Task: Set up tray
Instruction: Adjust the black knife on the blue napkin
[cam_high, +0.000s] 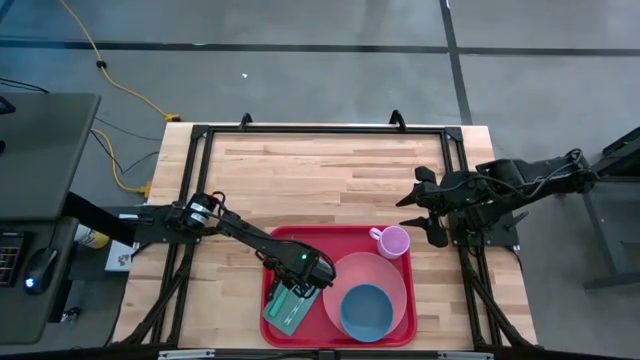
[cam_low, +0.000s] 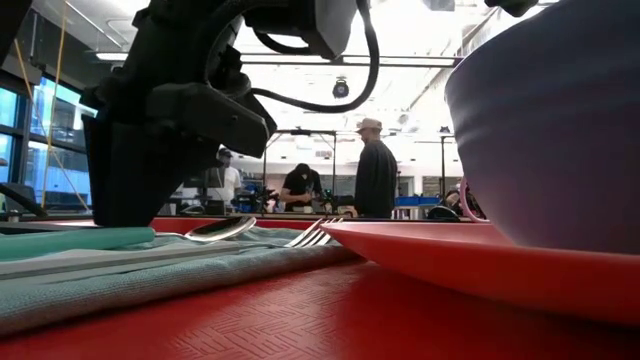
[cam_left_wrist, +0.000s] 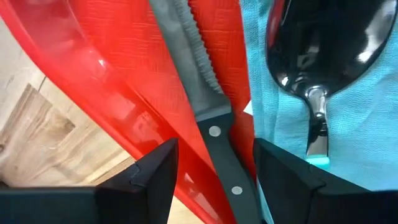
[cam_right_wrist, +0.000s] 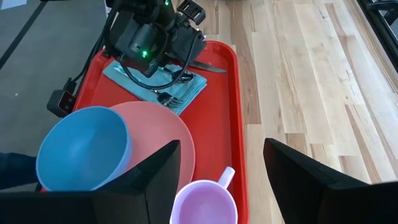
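The left arm reaches low across the table to the red tray (cam_high: 338, 236) at the near edge, its left gripper (cam_left_wrist: 211, 171) parted astride a black-handled knife (cam_left_wrist: 214, 134) without touching it. The right gripper (cam_high: 428, 205), fingers spread and empty, hovers just beside the tray near the pink cup (cam_high: 391, 241).

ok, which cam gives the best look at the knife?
Left wrist view: the knife lies on the tray, serrated blade and riveted black handle between the left hand's open fingers. Right wrist view shows only its blade tip. High view hides it under the arm; low view doesn't show it.
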